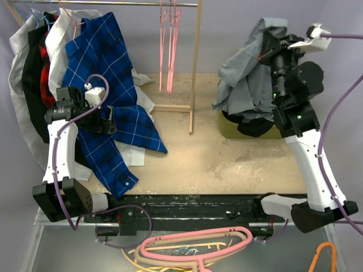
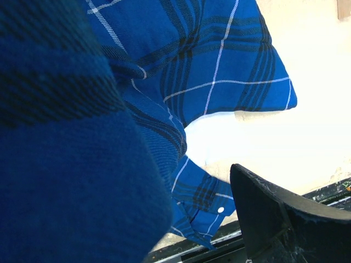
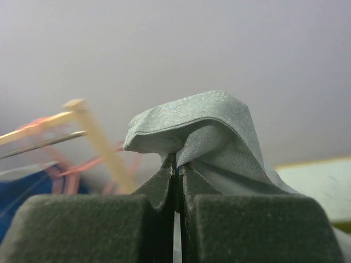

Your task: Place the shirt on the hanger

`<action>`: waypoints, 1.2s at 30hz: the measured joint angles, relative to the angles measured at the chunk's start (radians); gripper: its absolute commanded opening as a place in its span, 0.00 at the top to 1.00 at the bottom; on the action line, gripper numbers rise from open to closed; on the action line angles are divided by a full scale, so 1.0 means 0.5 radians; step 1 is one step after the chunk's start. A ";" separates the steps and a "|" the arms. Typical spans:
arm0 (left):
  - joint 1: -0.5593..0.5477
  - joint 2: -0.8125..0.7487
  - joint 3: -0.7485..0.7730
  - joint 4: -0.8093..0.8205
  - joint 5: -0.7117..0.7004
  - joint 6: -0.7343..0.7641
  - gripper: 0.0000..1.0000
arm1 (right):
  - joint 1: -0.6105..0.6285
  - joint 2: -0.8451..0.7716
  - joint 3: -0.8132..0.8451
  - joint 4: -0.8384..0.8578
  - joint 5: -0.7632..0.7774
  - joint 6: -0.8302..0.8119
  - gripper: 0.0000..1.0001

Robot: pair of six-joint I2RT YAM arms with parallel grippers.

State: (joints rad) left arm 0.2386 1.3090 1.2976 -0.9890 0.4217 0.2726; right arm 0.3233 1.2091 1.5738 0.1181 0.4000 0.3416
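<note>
Right wrist view, Inspector: the right hand is pinched fully together on a fold of the grey shirt. The cloth peaks above the fingertips. I judge the bite to be small and near the fold's edge.

Assessor: And the rest of the garment?

Inspector: In the top view it hangs from that hand at the far right of the table. Its lower part is bunched on an olive-green bin. The thin pink hanger hangs on the rail, well apart to the left, beyond a wooden post.

Assessor: The left hand?

Inspector: Its jaws are spread wide against the blue checked shirt. I see nothing held.

Assessor: Recommendation?

Inspector: Raise slowly, since a small pinch may slip under the shirt's weight. Lift the tail clear of the bin before any sideways travel. Bring the free left hand over to take the collar or a shoulder, so the shirt opens out. Keep the sleeves away from the post.
</note>
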 measured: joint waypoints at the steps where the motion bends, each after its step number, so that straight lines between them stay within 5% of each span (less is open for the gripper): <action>1: 0.000 0.000 0.000 0.000 -0.004 0.000 0.01 | 0.001 0.011 0.062 0.002 -0.118 0.003 1.00; 9: -0.004 0.002 0.000 -0.001 -0.021 0.000 0.01 | 0.066 0.189 0.522 0.143 -1.278 0.154 1.00; 20: -0.011 0.004 0.000 -0.002 -0.060 0.000 0.01 | 0.364 0.608 1.078 0.367 -2.133 0.450 1.00; 28: -0.011 0.004 0.002 -0.009 -0.071 0.000 0.01 | 0.718 0.622 0.383 0.597 -2.618 0.539 1.00; 36: -0.011 0.023 0.125 -0.058 -0.301 -0.022 0.00 | 1.060 1.144 -0.028 0.569 -2.596 0.465 1.00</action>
State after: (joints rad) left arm 0.2329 1.3205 1.3602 -1.0180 0.2714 0.2615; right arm 0.8532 1.7809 1.5597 0.4026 -0.8982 0.5739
